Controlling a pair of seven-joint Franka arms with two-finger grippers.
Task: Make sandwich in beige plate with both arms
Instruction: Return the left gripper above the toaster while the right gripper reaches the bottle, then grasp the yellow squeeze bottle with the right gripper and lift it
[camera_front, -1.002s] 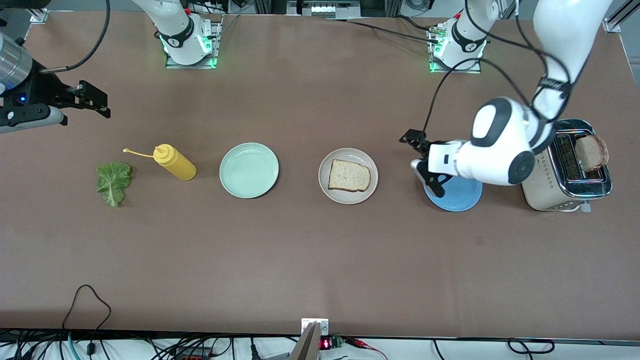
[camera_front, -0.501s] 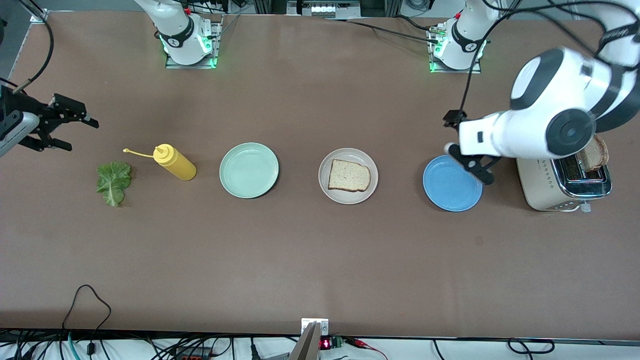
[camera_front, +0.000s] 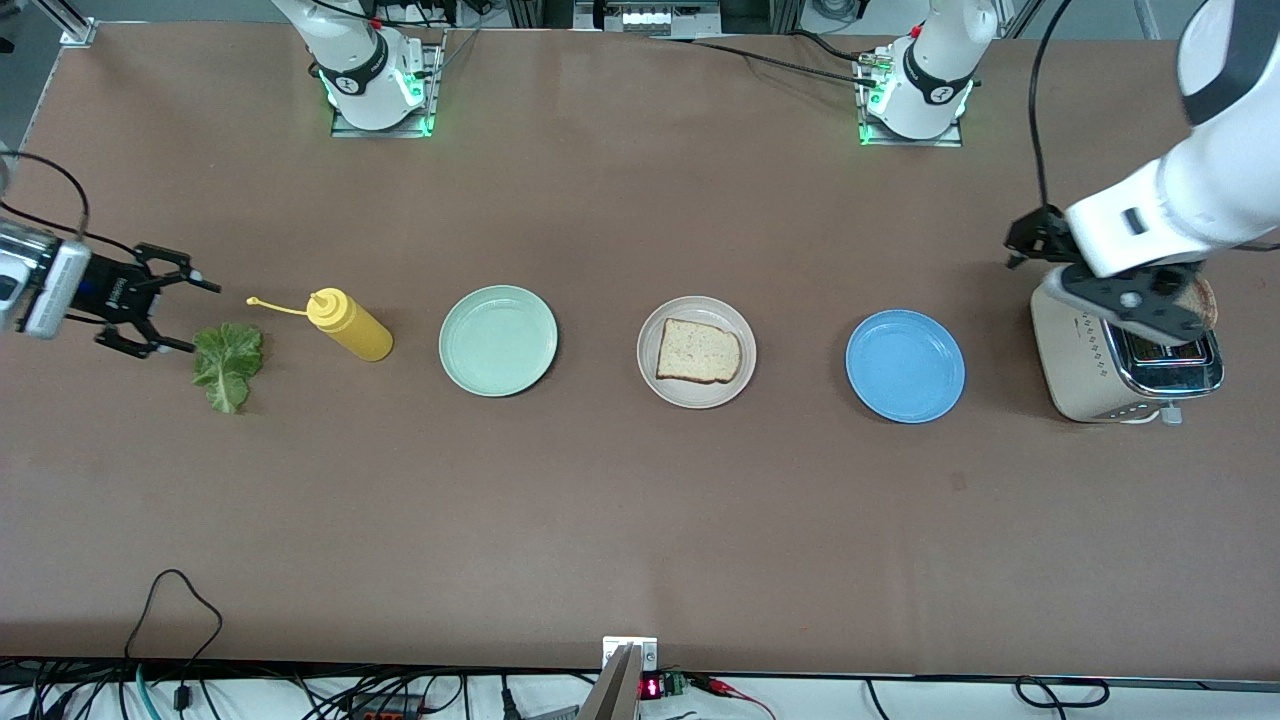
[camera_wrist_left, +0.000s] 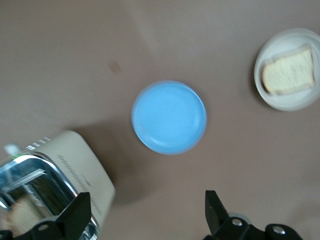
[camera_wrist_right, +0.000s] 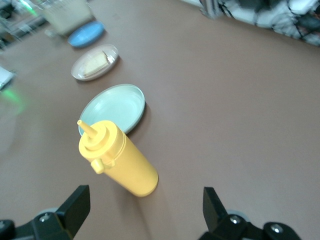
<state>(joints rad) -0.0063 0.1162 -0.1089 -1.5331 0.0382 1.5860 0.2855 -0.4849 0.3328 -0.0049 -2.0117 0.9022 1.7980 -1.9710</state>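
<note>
One bread slice (camera_front: 699, 351) lies in the beige plate (camera_front: 700, 398), also seen in the left wrist view as the bread slice (camera_wrist_left: 289, 70) in the beige plate (camera_wrist_left: 287, 104). A second bread slice (camera_front: 1203, 300) stands in the toaster (camera_front: 1095, 375), partly hidden by my left hand. My left gripper (camera_front: 1085, 283) hangs open over the toaster's edge toward the blue plate, holding nothing (camera_wrist_left: 147, 215). The green lettuce leaf (camera_front: 228, 365) lies flat near the right arm's end of the table. My right gripper (camera_front: 205, 319) is open and empty just beside the leaf (camera_wrist_right: 145, 215).
A yellow squeeze bottle (camera_front: 350, 326) lies tilted between the lettuce and the mint-green plate (camera_front: 498, 340); it fills the right wrist view as the bottle (camera_wrist_right: 120, 160). An empty blue plate (camera_front: 905, 365) sits between the beige plate and the toaster.
My left gripper swung from over the blue plate to the toaster. My right gripper came down toward the lettuce. Both stayed open.
</note>
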